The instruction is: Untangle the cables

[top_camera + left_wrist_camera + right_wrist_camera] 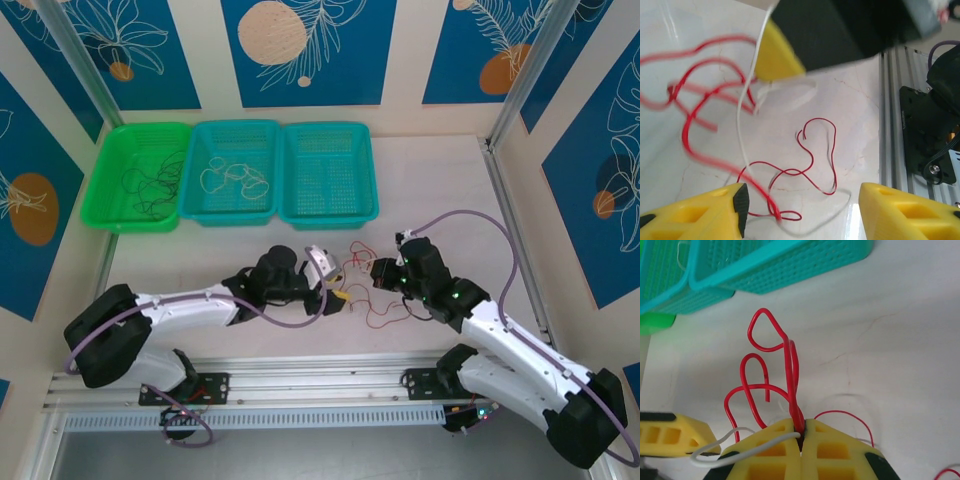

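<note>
— Where do we find the cables (pixel 385 313)?
— On the table (pixel 450 200), between our two grippers, well short of the baskets (pixel 328 216).
— Which way do they run?
— The red loops (pixel 790 365) rise from the right gripper (pixel 801 432), with their long axis towards the baskets.
— And our claws?
— The right is pressed together on a red strand. The left gripper (pixel 802 197) hangs spread apart above the tangle.

The thin red and white cables (pixel 790 370) are showing a smooth, shiny plastic coating against a faintly gleaming, marble-look table (pixel 900 340), while the yellow fingers (pixel 835 455) of the right gripper (pixel 801 432) are looking matt plastic, the teal baskets (pixel 328 170) glossy perforated plastic, and the rail (pixel 320 385) ribbed metal.
</note>
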Robot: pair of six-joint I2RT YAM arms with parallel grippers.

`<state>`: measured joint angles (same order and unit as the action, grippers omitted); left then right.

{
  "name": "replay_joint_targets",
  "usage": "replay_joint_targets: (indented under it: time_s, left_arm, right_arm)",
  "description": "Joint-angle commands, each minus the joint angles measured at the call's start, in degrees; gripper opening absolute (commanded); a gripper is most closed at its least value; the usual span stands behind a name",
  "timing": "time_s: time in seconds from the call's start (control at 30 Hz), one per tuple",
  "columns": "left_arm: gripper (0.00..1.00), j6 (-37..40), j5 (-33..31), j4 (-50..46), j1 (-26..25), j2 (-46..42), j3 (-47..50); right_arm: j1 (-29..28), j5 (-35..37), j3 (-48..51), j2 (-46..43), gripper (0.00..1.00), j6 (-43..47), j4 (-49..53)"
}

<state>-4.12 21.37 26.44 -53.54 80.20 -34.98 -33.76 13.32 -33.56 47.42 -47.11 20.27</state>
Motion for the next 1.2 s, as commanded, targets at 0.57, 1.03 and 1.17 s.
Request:
replay_joint_targets:
  time_s: [0.57,1.03,1.17]
  left_arm:
    - [0.9,16.53,-12.15,27.82,-8.82,18.47,0.27]
    - [0.65,14.05,-15.11,26.18,-9.26,22.67,-2.14]
    - [0.38,12.91,-14.42,26.04,-9.65,23.62,-3.69]
  right_arm:
    - [5.34,-6.26,-4.62,-4.0,0.0,-10.68,5.48]
    - [6.23,-4.38,-4.83,-3.39,0.0,-15.66,8.14]
    - [7.75,-4.23,-4.5,-3.29,0.0,-16.38,9.66]
